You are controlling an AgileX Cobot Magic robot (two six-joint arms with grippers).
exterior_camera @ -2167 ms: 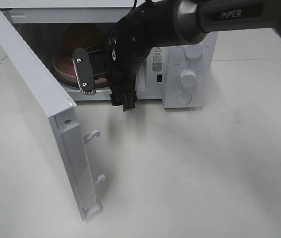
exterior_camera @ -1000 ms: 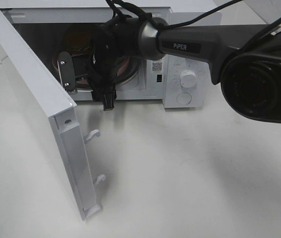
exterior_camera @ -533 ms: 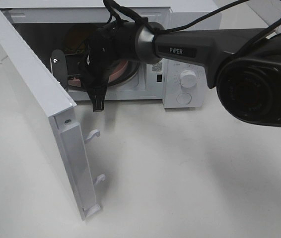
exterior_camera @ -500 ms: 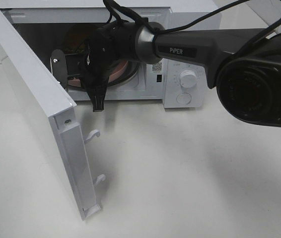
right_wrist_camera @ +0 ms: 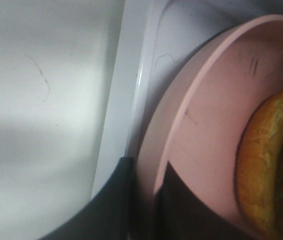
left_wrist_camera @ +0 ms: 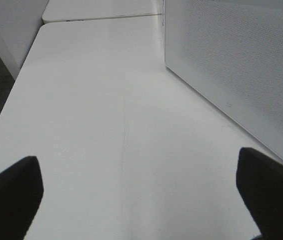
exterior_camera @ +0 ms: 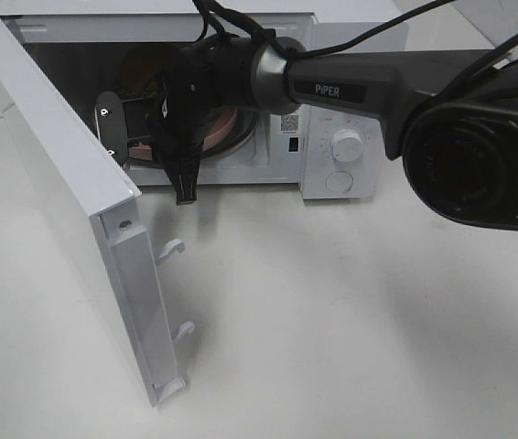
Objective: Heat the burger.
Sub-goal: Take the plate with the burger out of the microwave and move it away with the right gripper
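Right gripper (right_wrist_camera: 144, 200) now clamped on plate (right_wrist_camera: 201, 130)

Smooth matt pink plate (right_wrist_camera: 206, 125), glossy white microwave (exterior_camera: 350, 101) — porous golden bun (right_wrist_camera: 266, 165)

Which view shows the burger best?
The right wrist view: the burger fills its edge, golden bun clear, sitting on the pink plate whose rim the right gripper pinches. The high view shows only a dim patch of it behind the arm. The left wrist view shows none.
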